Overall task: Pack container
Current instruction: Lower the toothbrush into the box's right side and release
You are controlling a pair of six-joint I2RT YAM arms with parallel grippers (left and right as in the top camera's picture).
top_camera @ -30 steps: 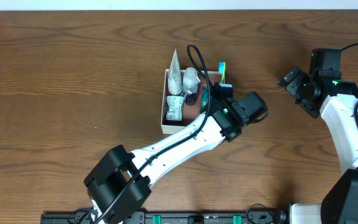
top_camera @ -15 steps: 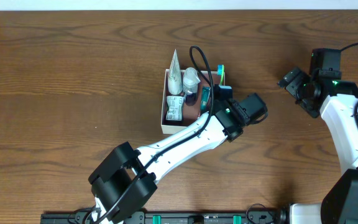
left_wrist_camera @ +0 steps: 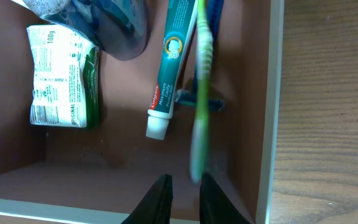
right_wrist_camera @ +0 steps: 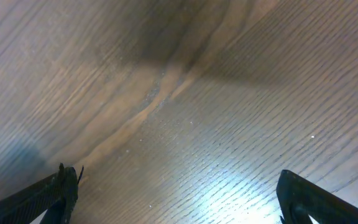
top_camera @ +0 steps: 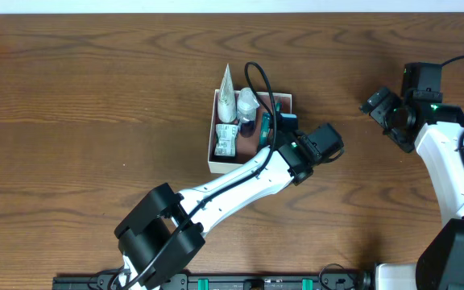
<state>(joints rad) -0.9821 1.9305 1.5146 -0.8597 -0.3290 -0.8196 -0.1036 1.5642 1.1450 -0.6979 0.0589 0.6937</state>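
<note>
The left gripper (left_wrist_camera: 184, 199) hangs over the near right part of the container (top_camera: 210, 153). In the wrist view its two fingers stand close together with a narrow gap. The blurred end of a green toothbrush (left_wrist_camera: 199, 93) lies right at the tips, and I cannot tell whether it is gripped or let go. The toothbrush runs lengthwise along the right side of the box floor, over a dark blue item that is hard to make out. Just left of it lies a green toothpaste tube (left_wrist_camera: 173, 62), its white cap towards the gripper. Further left are a green and white packet (left_wrist_camera: 61, 78) and a bluish clear bottle (left_wrist_camera: 114, 25).

From above, the left arm stretches from the near left edge diagonally up to the box, its wrist bent back over the right wall. The container sits on the worktop (top_camera: 95, 97) a little far of centre.

The right gripper (right_wrist_camera: 179, 199) is spread wide and empty above bare wood at the right. Its arm is folded, well apart from the box.
</note>
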